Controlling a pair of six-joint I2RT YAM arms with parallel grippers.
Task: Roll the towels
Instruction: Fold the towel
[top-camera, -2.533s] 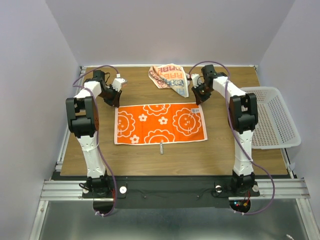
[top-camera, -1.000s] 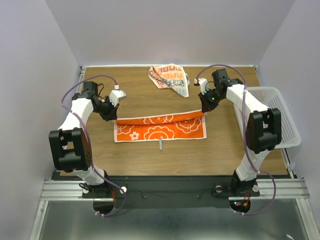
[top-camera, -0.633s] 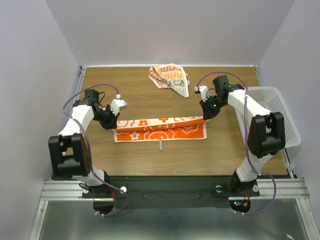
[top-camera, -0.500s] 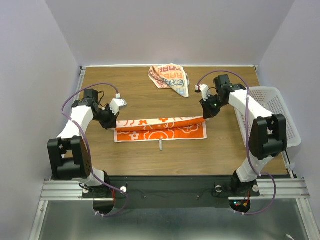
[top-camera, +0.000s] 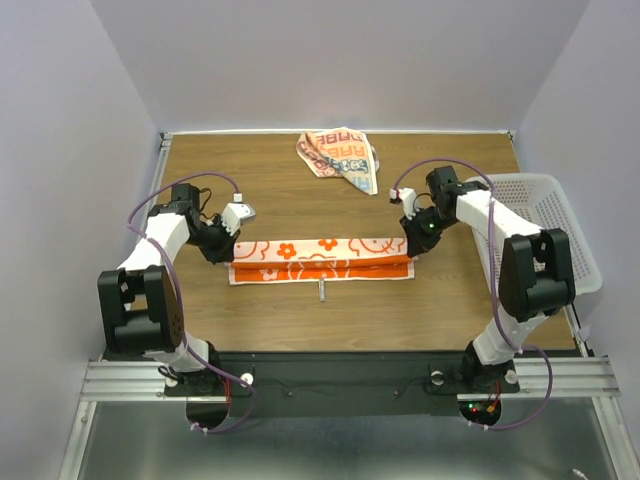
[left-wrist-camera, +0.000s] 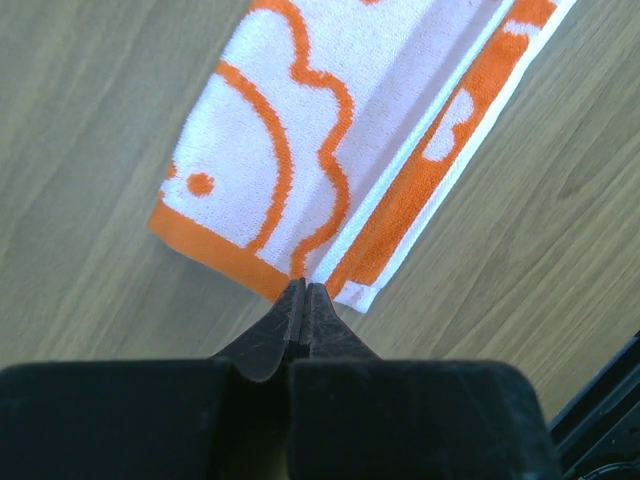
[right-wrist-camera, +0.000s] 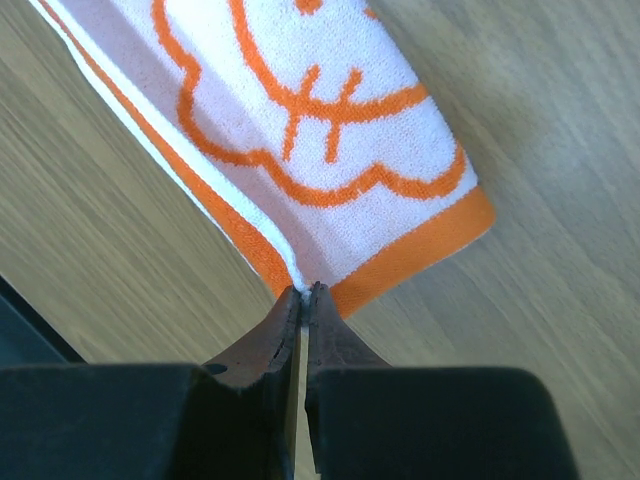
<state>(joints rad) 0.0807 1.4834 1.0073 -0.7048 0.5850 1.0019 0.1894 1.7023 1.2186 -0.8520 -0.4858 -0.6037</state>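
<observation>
An orange flower-print towel (top-camera: 320, 262) lies across the middle of the table, folded lengthwise, with its white underside facing up. My left gripper (top-camera: 231, 256) is shut on the folded-over corner at its left end. In the left wrist view the left gripper (left-wrist-camera: 304, 290) pinches the corner of the towel (left-wrist-camera: 290, 140). My right gripper (top-camera: 408, 254) is shut on the matching right corner. The right wrist view shows the right gripper (right-wrist-camera: 305, 292) nipping the white edge of the towel (right-wrist-camera: 330, 130). A second towel (top-camera: 338, 157), with blue lettering, lies crumpled at the back.
A white perforated basket (top-camera: 548, 236) stands at the right edge of the table. A small metal pin (top-camera: 322, 292) lies just in front of the folded towel. Bare wood surrounds the towel in front and behind.
Both grippers have carried the towel's far edge toward the near edge and raised it. The raised fold now shows the white underside.
</observation>
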